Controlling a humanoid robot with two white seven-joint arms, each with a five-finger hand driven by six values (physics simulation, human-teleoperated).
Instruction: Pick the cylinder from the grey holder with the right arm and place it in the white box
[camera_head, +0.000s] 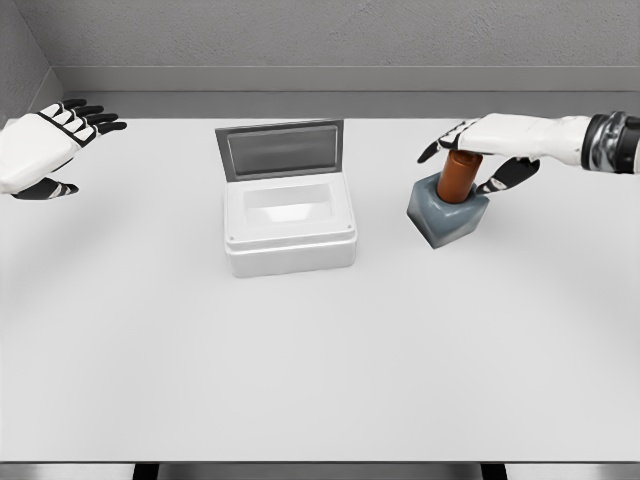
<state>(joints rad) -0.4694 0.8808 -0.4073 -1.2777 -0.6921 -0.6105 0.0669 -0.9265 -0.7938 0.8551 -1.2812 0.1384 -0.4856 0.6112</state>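
Right hand (480, 150) — open over cylinder (460, 176)

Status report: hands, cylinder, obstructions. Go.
Left hand open, idle at table's far left. Right hand open over brown cylinder, no grasp. Cylinder upright in grey holder. White box lid up, path clear.

White box (290, 225) sits mid-tabletop (320, 380), lid (281, 148) raised along its far edge; cavity reachable from above, front and sides. Bare tabletop lies between box and grey holder (447, 213). Right hand (495, 140) covers the cylinder (460, 175) top.
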